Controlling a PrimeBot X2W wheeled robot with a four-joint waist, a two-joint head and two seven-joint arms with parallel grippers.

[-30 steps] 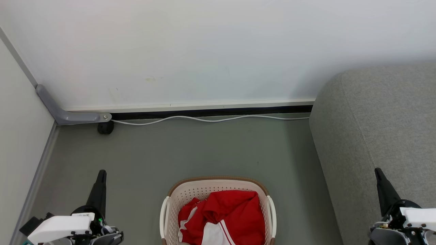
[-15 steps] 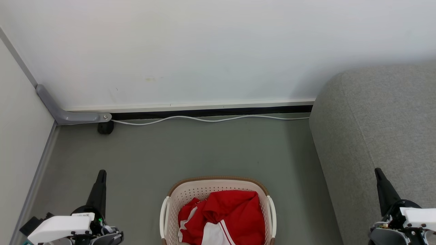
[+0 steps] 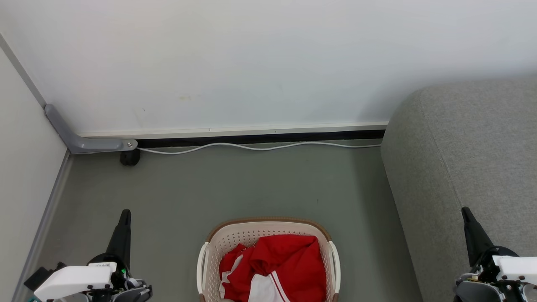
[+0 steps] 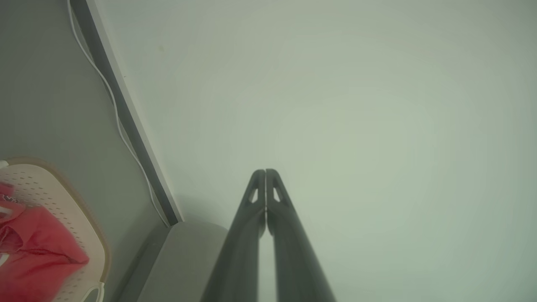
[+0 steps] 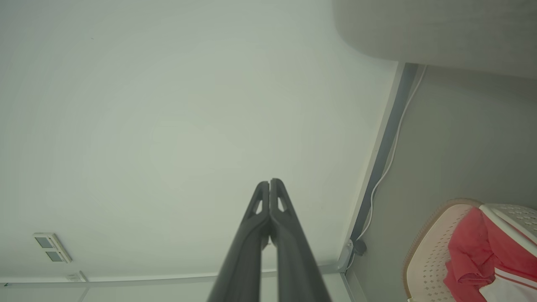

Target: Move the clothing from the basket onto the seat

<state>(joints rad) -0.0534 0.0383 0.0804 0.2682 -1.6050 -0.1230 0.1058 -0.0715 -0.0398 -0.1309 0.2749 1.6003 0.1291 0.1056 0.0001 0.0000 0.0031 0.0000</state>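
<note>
The cream perforated basket (image 3: 268, 227) with a brown rim stands on the grey floor at the bottom centre of the head view. Red clothing (image 3: 279, 264) with white panels lies bunched inside it, also seen as clothing (image 4: 33, 251) and clothing (image 5: 482, 256) in the wrist views. The grey fabric seat (image 3: 474, 159) rises at the right. My left gripper (image 3: 125, 213) is at the lower left, shut and empty, well left of the basket. My right gripper (image 3: 464, 209) is at the lower right over the seat, shut and empty. Both wrist views show the fingers pressed together, left gripper (image 4: 265, 171) and right gripper (image 5: 269, 181).
A white wall runs across the back with a dark skirting strip. A white cable (image 3: 260, 146) lies along its foot. A grey bracket (image 3: 84, 142) with a black wheel (image 3: 130, 157) sits in the left corner beside a side panel. Bare grey floor lies between the basket and the wall.
</note>
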